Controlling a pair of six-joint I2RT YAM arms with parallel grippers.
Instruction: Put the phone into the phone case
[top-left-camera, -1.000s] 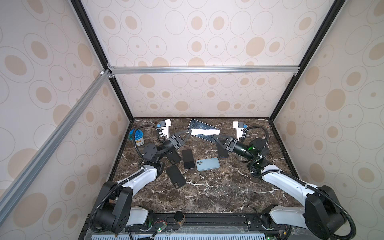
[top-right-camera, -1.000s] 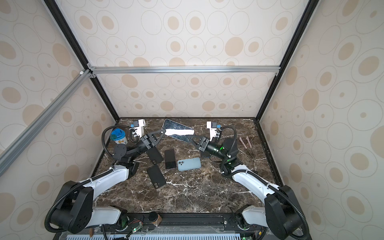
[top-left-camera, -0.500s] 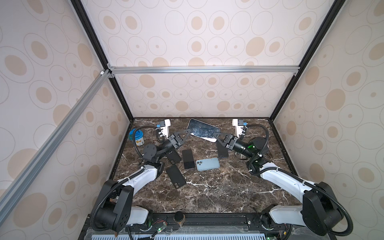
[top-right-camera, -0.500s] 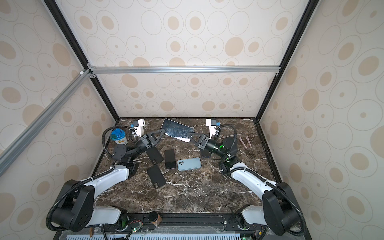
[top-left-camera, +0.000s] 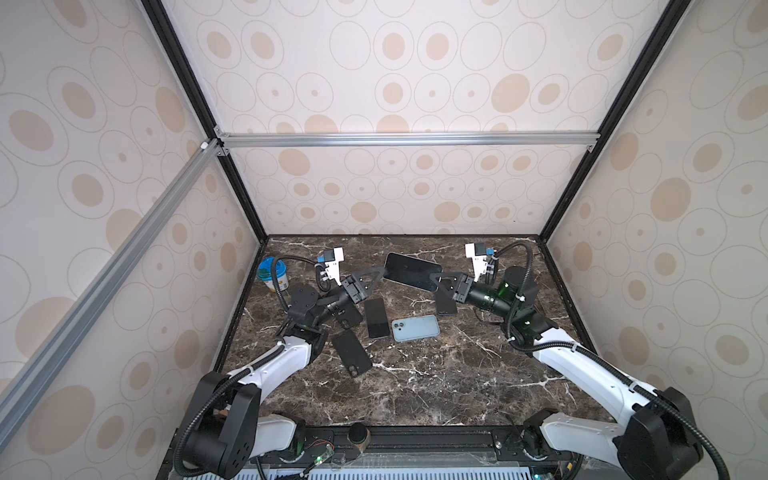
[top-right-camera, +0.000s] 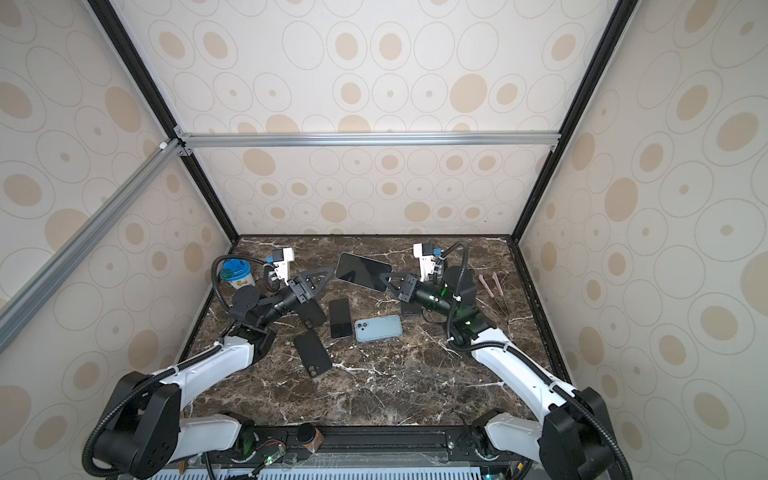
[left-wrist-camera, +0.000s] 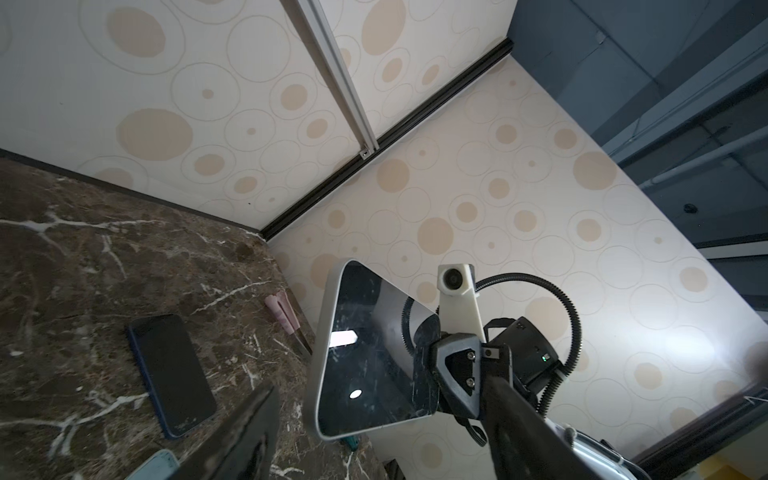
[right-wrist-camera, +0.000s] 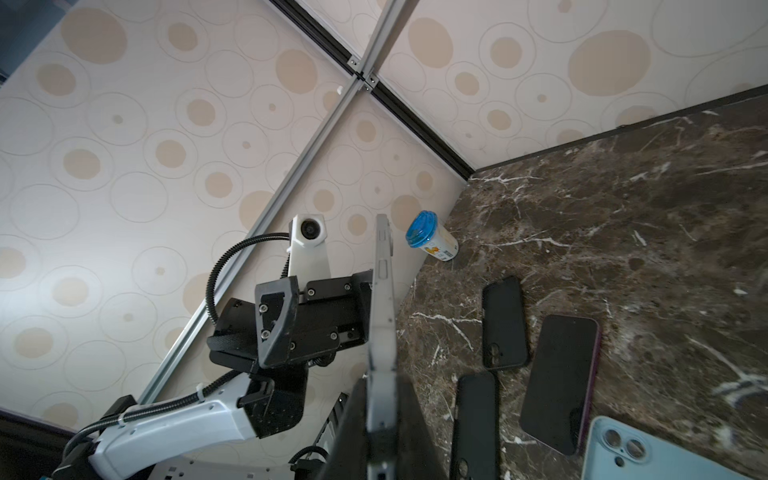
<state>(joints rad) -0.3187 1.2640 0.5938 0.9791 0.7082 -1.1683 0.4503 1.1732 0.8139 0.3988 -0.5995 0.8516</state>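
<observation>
right claw (top-left-camera: 435, 279) tight on the raised, tilted phone (top-left-camera: 411, 272), forearm low; left claw (top-left-camera: 374, 279) agape just beside it

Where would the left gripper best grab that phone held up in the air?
Probably the phone by its free short end, approached from the left: the right gripper pinches the opposite end, and the thin slab offers flat faces to the open left gripper.
</observation>
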